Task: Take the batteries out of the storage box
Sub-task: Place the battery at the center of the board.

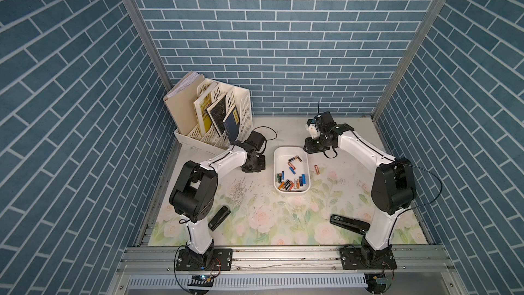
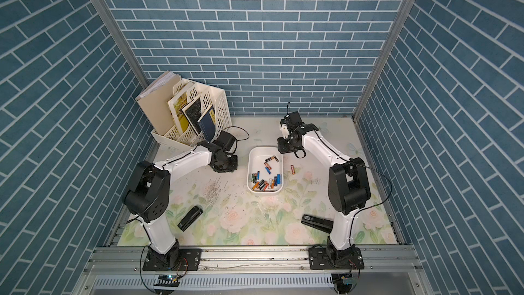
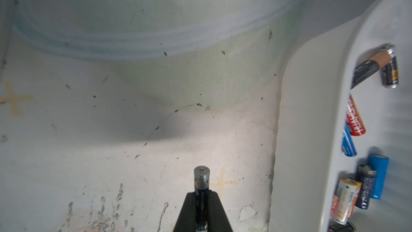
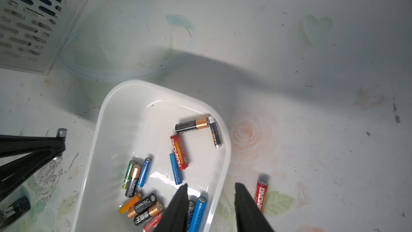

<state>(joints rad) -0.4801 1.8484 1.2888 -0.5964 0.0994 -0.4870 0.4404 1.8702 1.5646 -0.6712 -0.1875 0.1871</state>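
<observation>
Starting from the flowered desk (image 1: pixel 283 222), you have the storage box (image 1: pixel 284 156) sitting near its middle, a little toward the far edge. Most of the batteries (image 1: pixel 292 184) are inside, crowded at the end nearer the desk's front edge, with a few lying loose further back. Your left gripper (image 3: pixel 201 194) is over bare desk on the side of the box facing the desk's left edge. Its fingers are clenched on a dark battery (image 3: pixel 201 175) taken about mid-length, both ends showing in the right wrist view. Your right gripper (image 4: pixel 211 185) hangs over the box's right wall with its fingers spread and nothing between them. A red battery (image 4: pixel 261 194) lies on the desk just outside that wall. Judge these cells as light, rigid and slick-wrapped, and round enough to roll. Pinch across the barrel at its middle, and choose the loose ones before the touching heap. The box looks light too, so it may slide if nudged.
</observation>
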